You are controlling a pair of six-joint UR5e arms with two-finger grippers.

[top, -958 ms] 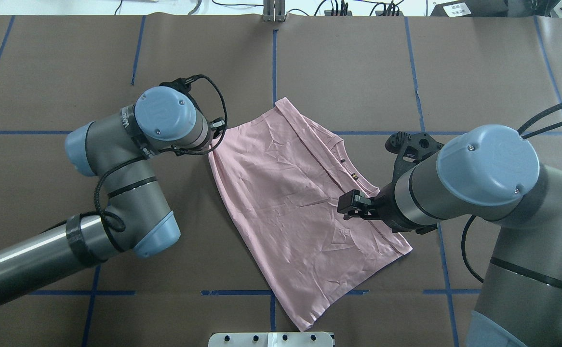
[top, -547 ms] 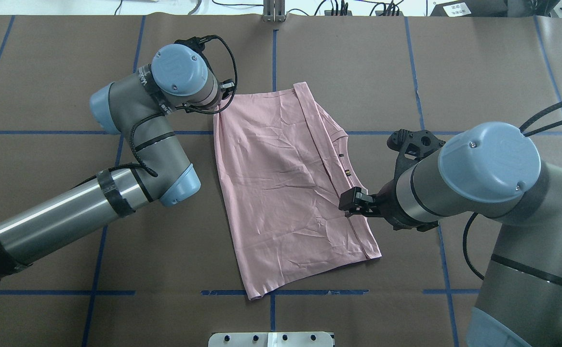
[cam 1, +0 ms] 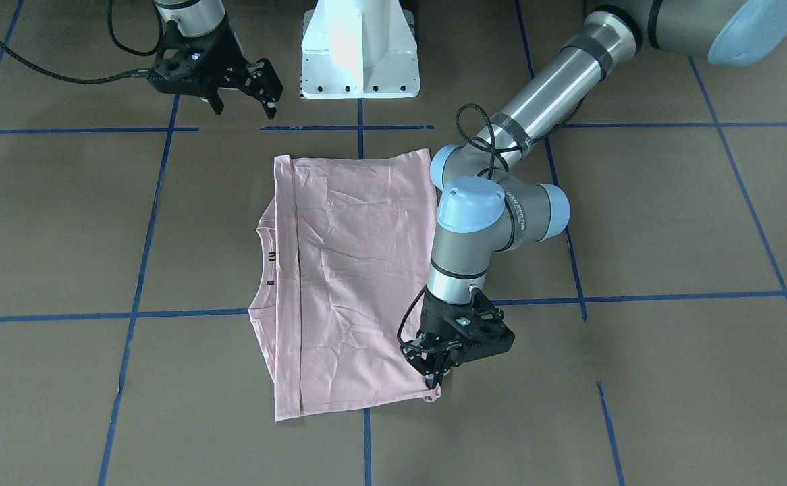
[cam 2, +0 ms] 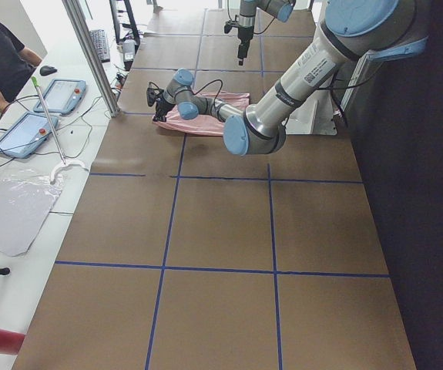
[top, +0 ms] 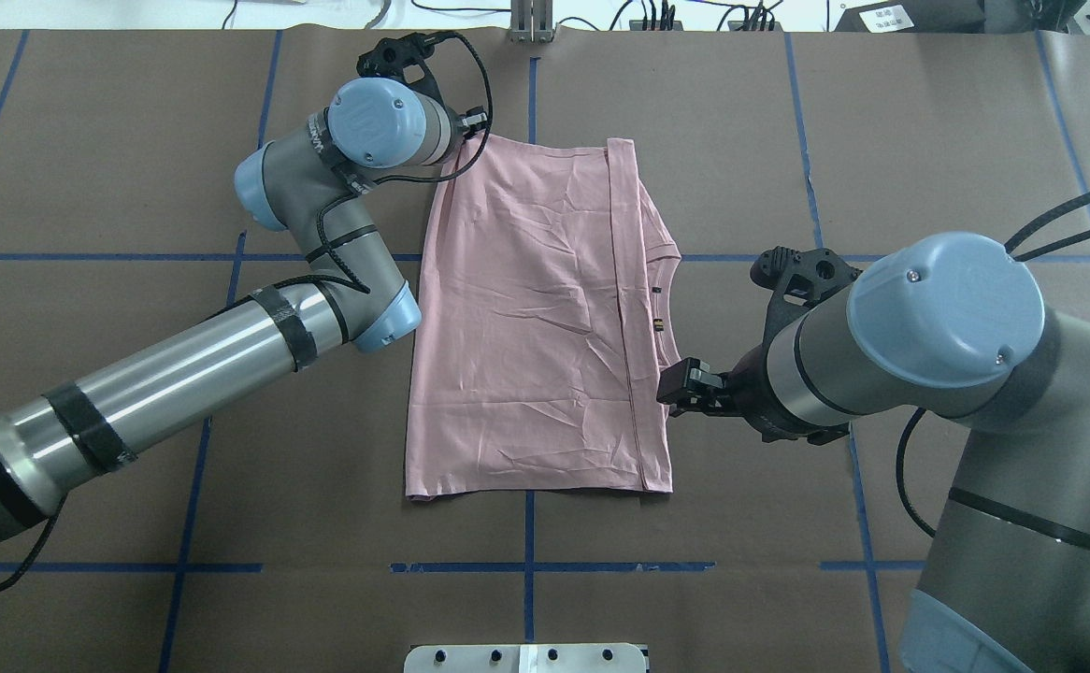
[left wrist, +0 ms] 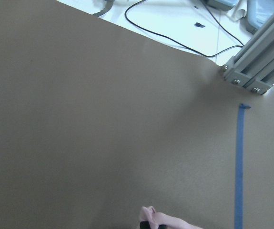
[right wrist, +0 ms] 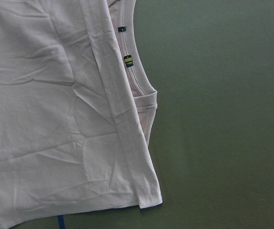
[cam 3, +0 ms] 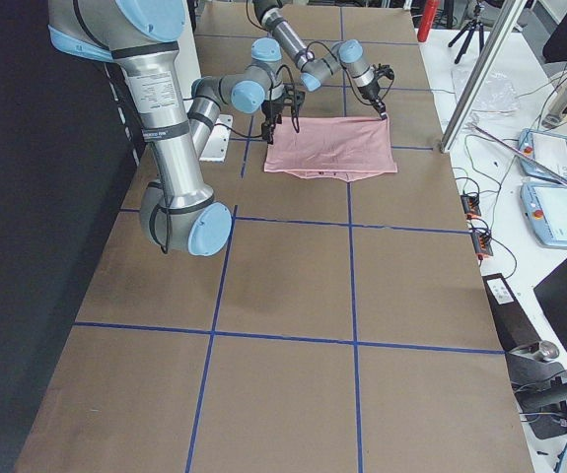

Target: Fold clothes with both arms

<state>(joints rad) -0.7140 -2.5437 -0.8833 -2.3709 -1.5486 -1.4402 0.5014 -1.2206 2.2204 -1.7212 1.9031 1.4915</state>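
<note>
A corner of the shirt (cam 1: 346, 270) is pinched by the left gripper (cam 1: 435, 376), likely so it can be dragged straight. The right gripper (cam 1: 245, 94) is held open, empty, up off the cloth.

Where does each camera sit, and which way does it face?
Front-facing: across table, facing pedestal; left arm, right arm, T-shirt.
Overhead: behind pedestal, looking down; both arms.
Exterior left: left table end; left arm nearest.
Exterior right: right end; right arm nearest.
Left wrist: table, T-shirt corner; no arm.
Right wrist: T-shirt; no arm.
Shared: all show T-shirt.
</note>
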